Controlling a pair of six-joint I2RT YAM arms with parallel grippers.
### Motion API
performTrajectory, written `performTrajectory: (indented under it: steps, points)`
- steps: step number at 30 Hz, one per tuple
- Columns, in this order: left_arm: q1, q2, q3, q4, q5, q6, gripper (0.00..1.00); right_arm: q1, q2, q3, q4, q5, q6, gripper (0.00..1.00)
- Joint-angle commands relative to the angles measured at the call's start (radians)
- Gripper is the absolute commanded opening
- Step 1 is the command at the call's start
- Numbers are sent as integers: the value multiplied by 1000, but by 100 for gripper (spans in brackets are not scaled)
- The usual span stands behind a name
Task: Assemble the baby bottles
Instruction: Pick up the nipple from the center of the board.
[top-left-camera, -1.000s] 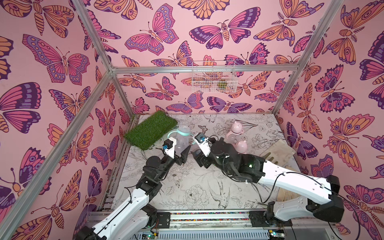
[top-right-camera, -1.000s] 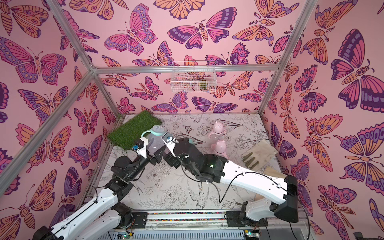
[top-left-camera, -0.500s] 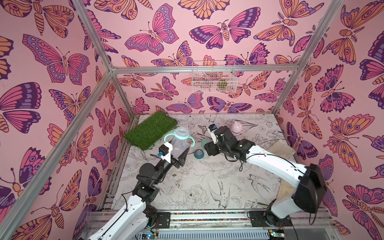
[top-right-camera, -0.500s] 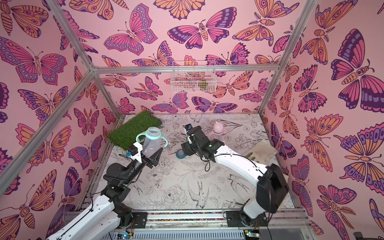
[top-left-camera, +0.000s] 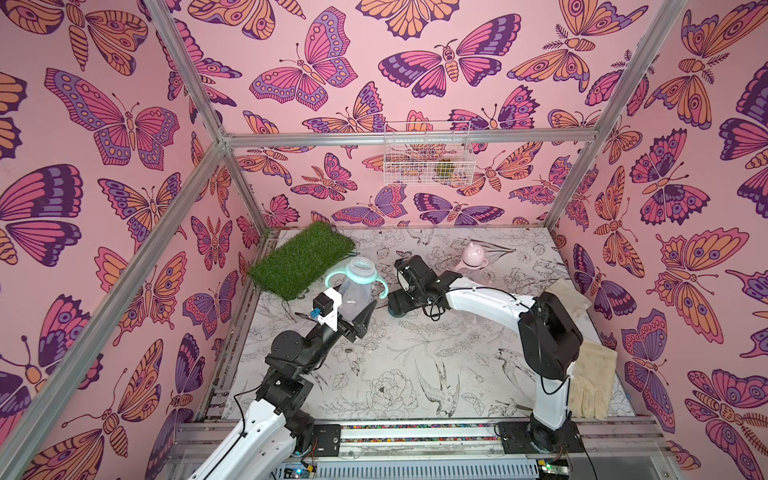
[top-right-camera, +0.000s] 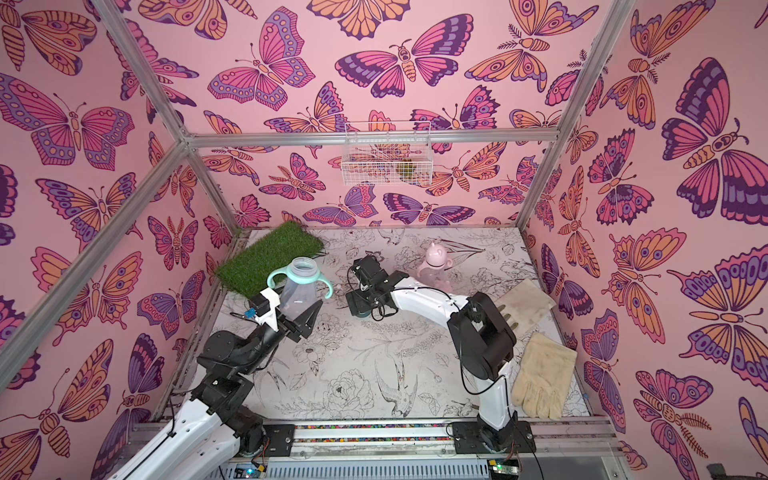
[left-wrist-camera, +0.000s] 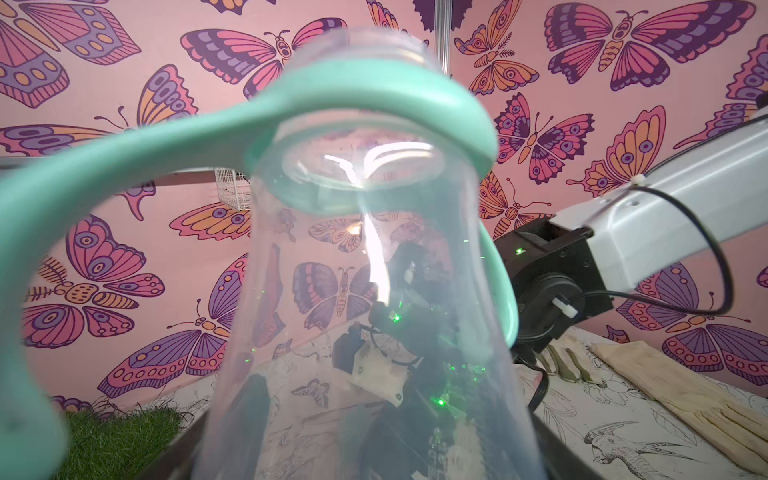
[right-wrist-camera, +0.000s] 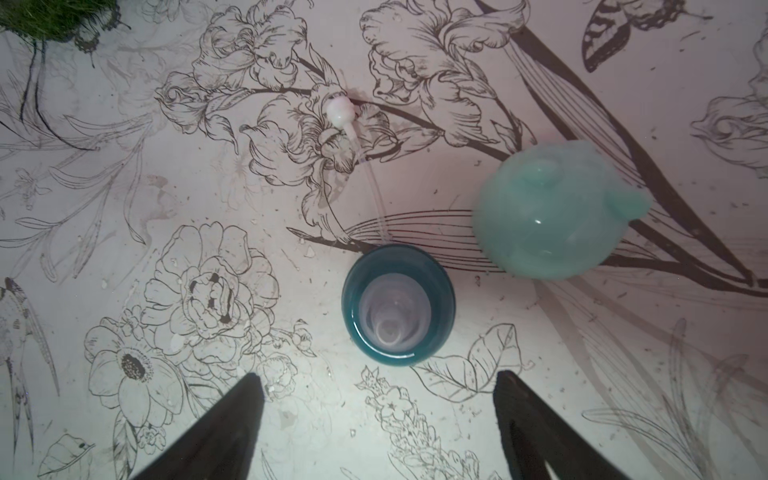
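Right wrist: right claw (right-wrist-camera: 378, 376) spread, teal collar (right-wrist-camera: 398, 305) just beyond its tips.

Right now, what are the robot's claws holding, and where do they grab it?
Left claw grips the clear bottle by its lower body. Right claw is open by the teal collar, holding nothing.

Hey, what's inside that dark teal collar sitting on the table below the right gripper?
A pale translucent nipple fills the ring of the dark teal collar. The table beneath them is covered, so anything under the nipple cannot be seen.
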Motion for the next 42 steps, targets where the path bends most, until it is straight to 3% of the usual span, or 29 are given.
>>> performTrajectory:
  steps: [1, 25, 34, 38, 42]
  points:
    - [1, -15, 30, -5, 11, 16, 0, 5, 48, 51, -51, 9, 25, 88]
    - [1, -35, 33, -11, 19, 20, 0, 25, 273, 229, -169, 87, 41, 85]
    - [1, -33, 33, -13, 24, 21, 0, 35, 295, 246, -223, 132, 31, 83]
    - [1, -32, 36, -15, 28, 20, 0, 35, 308, 258, -238, 136, 28, 77]
    - [1, -30, 34, -16, 29, 19, 0, 35, 303, 256, -239, 137, 23, 65]
